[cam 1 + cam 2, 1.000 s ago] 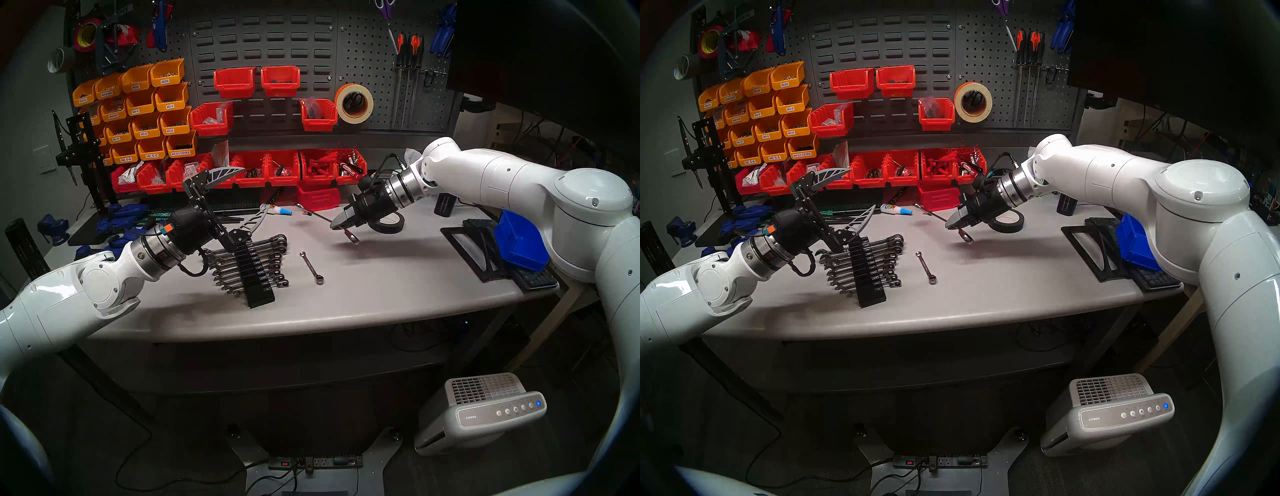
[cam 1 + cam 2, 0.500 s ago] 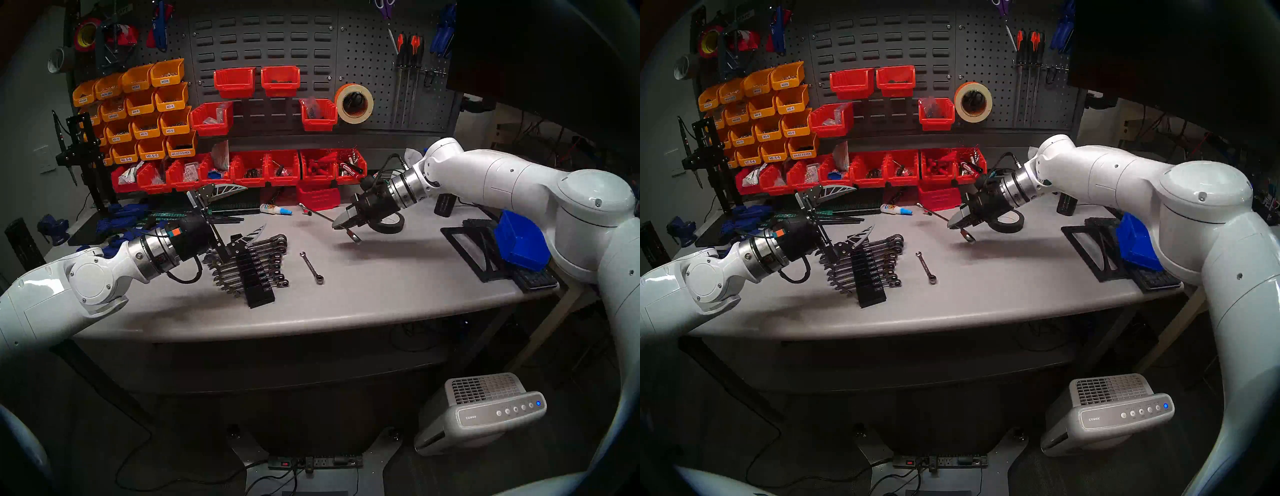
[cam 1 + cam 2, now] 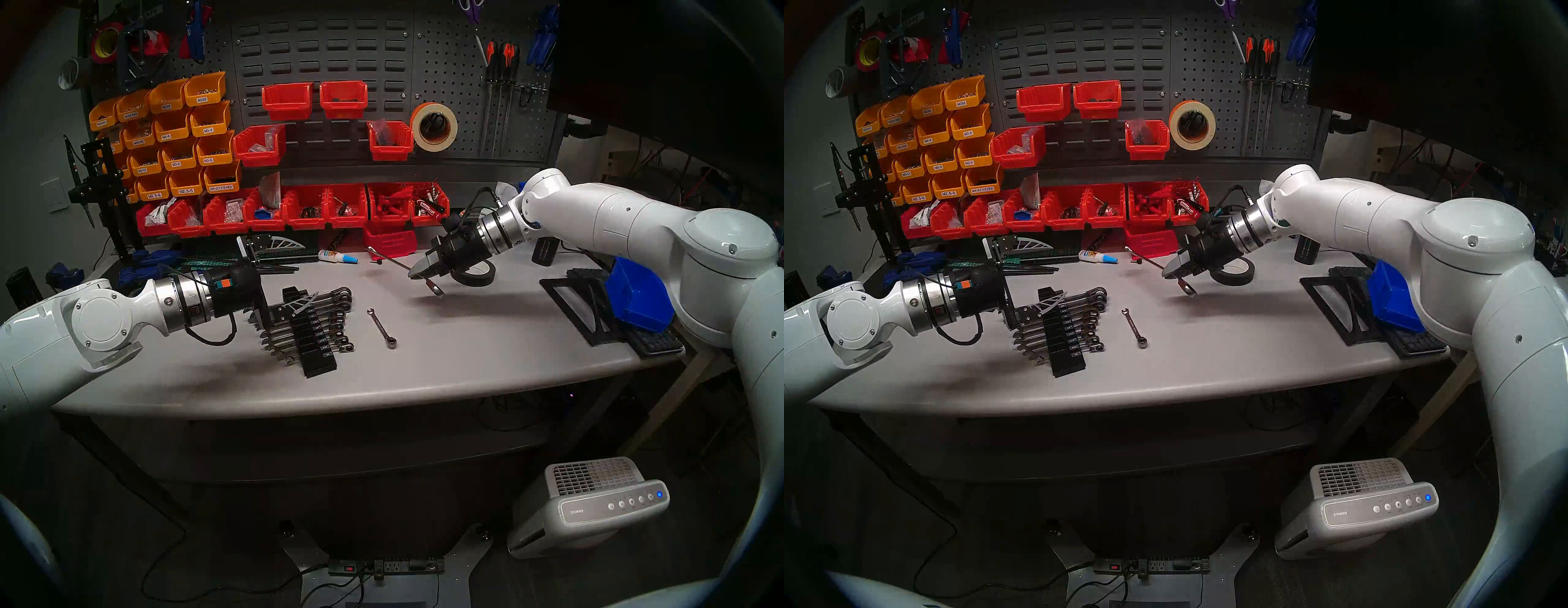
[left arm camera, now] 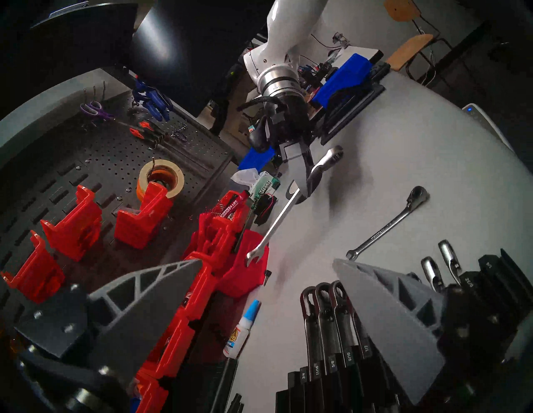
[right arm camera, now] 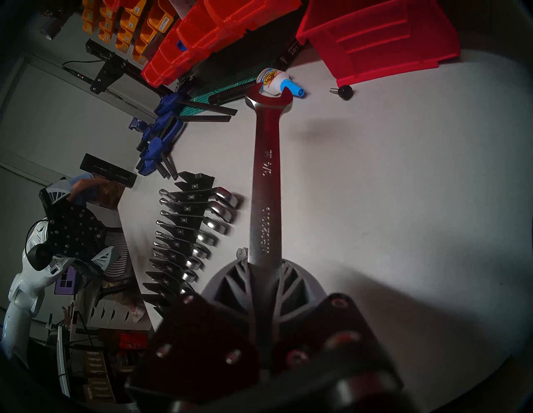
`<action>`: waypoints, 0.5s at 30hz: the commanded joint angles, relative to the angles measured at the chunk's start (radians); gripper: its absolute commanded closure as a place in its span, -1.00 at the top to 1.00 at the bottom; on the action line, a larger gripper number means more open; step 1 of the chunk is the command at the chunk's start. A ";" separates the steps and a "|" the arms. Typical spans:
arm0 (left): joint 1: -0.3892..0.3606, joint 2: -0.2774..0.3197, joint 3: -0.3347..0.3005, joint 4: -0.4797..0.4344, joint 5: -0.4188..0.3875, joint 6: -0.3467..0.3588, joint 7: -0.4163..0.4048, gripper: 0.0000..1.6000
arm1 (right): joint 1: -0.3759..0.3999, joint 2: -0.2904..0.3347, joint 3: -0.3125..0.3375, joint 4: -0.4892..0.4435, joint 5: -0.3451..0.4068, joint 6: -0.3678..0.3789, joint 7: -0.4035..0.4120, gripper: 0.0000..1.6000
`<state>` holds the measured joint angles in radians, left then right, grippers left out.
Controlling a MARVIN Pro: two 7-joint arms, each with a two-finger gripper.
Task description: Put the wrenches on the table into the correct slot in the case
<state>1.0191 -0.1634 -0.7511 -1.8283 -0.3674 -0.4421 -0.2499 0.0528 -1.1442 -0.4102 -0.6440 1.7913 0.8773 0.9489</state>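
**Right gripper (image 3: 418, 274) clamped on the long wrench, left one agape by the case**

Closed tight on the long wrench (image 5: 266, 187) near its ring end. Held clear of the table (image 3: 466, 352), open end aimed toward the overturned red bin (image 3: 390, 242) and the glue bottle (image 3: 337, 256), ring end poking out below the fingers. Gripped well off-centre, probably because the shaft was simply easiest to pinch there; likely to sag or twist during a push into a notch.

Short wrench (image 3: 382, 329) flat on the table, just right of the case (image 3: 316, 344) and apart from it, nothing touching it.

Case lying lengthwise, stepped from large to small, with the mid-sized wrenches (image 3: 335, 314) seated side by side. Two ends apparently vacant: the widest notch at the far end and the narrowest at the near end. Presumably meant for the two loose wrenches, one each. Stamp on the held shaft reads 3/4.

Left gripper (image 3: 309, 271) spread wide, empty, poised over the far end of the case, one finger above it and one nearer the back of the bench. Probably stationed there to steady the case, since a light plastic strip would slide under a sideways press.

Black tape roll (image 3: 475, 276) just behind the right gripper, not involved.
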 commanded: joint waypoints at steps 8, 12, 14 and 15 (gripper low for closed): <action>-0.089 0.021 -0.062 -0.098 0.089 0.153 -0.133 0.74 | 0.046 0.007 0.032 0.006 0.006 -0.006 0.096 -1.00; -0.096 0.013 -0.066 -0.120 0.110 0.194 -0.173 -0.11 | 0.046 0.009 0.033 0.006 0.005 -0.007 0.101 -1.00; -0.099 0.008 -0.068 -0.132 0.119 0.214 -0.194 -0.66 | 0.046 0.009 0.033 0.006 0.004 -0.007 0.103 -1.00; -0.100 0.008 -0.068 -0.140 0.126 0.222 -0.207 -1.00 | 0.046 0.009 0.034 0.005 0.004 -0.007 0.098 -1.00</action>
<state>0.9725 -0.1469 -0.7825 -1.9257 -0.2601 -0.2615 -0.4184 0.0520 -1.1379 -0.4075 -0.6414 1.7870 0.8744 0.9519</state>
